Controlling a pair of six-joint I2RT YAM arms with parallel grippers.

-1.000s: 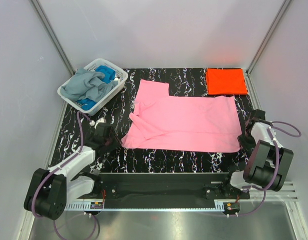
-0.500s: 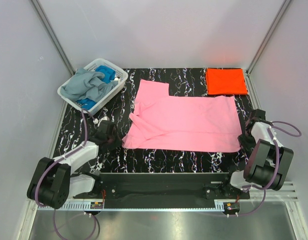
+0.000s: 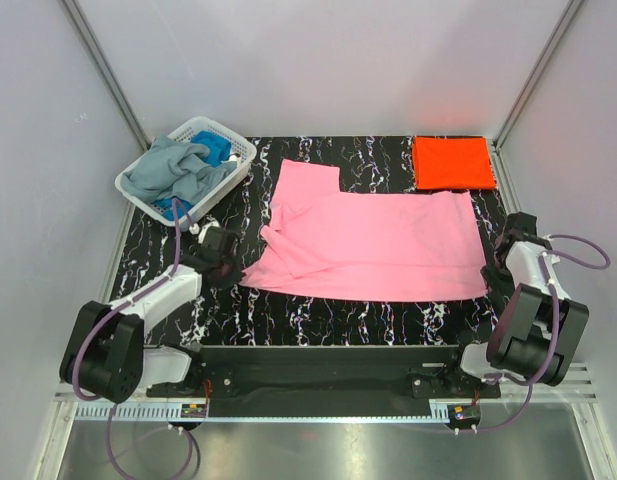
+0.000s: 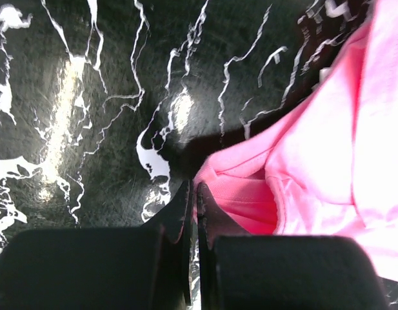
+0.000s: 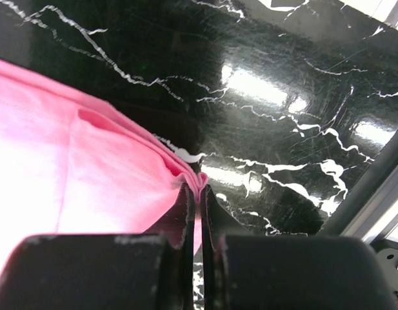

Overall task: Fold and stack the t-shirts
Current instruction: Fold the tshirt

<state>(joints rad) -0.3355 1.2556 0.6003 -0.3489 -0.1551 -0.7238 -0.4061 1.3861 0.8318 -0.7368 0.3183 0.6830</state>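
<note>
The pink t-shirt [image 3: 373,245] lies spread flat on the black marbled table [image 3: 318,320]. My left gripper [image 3: 231,270] is at its near left corner, and in the left wrist view the gripper [image 4: 193,187] is shut with the bunched pink edge [image 4: 250,187] at its tips. My right gripper [image 3: 491,272] is at the near right corner. In the right wrist view the gripper [image 5: 197,187] is shut on a fold of the pink cloth [image 5: 69,168]. A folded orange-red t-shirt [image 3: 452,162] lies at the back right.
A white lattice basket [image 3: 238,150] at the back left holds a crumpled grey-blue shirt [image 3: 173,170] and a blue one [image 3: 216,150]. White walls and metal frame posts stand close on three sides.
My left gripper has stayed at the pink shirt's near left corner, and that corner has shifted slightly left. The right arm has shifted a little.
</note>
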